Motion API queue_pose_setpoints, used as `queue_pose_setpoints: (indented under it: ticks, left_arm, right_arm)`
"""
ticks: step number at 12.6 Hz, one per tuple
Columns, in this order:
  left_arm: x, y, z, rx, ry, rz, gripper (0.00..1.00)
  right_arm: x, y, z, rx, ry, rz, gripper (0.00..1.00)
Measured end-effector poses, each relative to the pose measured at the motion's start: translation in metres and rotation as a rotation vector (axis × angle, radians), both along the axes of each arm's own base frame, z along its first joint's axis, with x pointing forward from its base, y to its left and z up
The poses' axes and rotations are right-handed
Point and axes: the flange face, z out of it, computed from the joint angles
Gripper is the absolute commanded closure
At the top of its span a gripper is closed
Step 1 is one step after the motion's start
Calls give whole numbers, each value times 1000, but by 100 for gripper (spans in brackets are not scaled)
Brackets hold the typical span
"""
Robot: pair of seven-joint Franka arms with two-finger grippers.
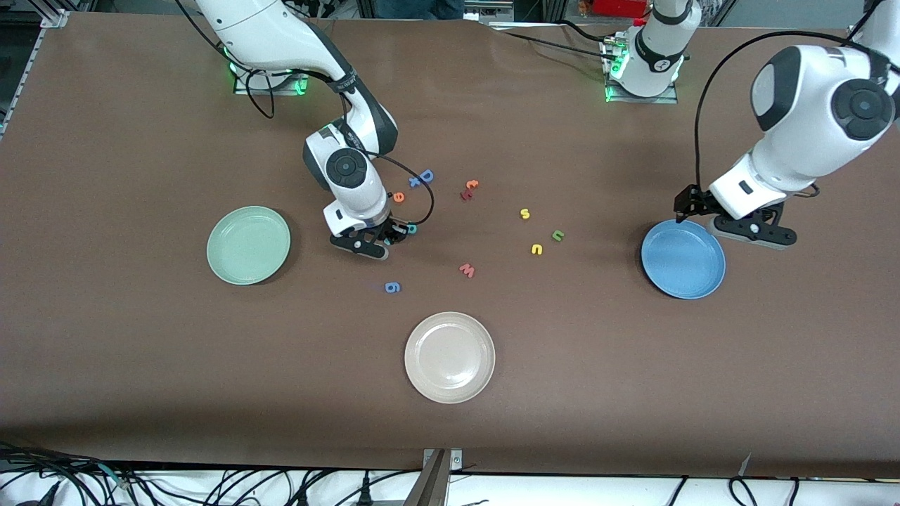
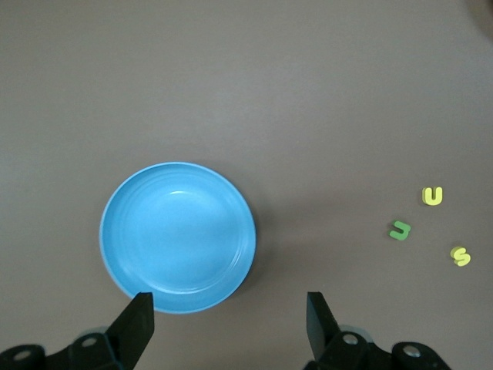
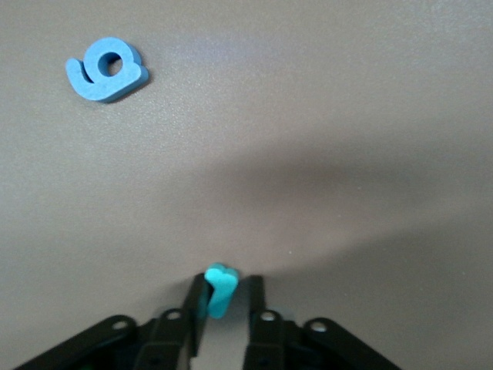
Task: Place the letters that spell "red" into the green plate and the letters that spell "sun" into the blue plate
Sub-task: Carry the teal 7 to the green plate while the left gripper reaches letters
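My right gripper is low over the table between the green plate and the letters. It is closing on a teal letter that stands on edge against one pad, its shape unreadable. A second teal letter, the d, lies beside that hand, and the orange e lies farther from the front camera. The yellow s, green u and yellow u lie mid-table. My left gripper hangs open and empty, high at the blue plate's rim.
A cream plate sits nearest the front camera. Loose spare letters lie about: a blue D, an orange t, a pink w and a blue 6-shaped piece. Both coloured plates hold nothing.
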Motion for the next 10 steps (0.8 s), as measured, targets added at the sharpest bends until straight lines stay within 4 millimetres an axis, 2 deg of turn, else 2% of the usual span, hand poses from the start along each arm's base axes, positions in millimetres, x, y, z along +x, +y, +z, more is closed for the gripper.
queue_pose_setpoints:
  ticks: [4, 6, 8, 10]
  left_arm:
    - [-6, -42, -25, -5, -27, -55, 0]
    - [-8, -54, -44, -9, -43, -71, 0]
    - [-11, -61, -64, -8, -24, -85, 1]
    - [-12, -73, -87, -8, -8, -105, 9]
  right_arm:
    - [3, -1, 3, 1, -8, -2, 87]
    - [12, -11, 17, -9, -19, 16, 87]
    - [28, -36, 39, -47, -12, 74, 87]
    - [45, -77, 57, -97, 18, 136, 87]
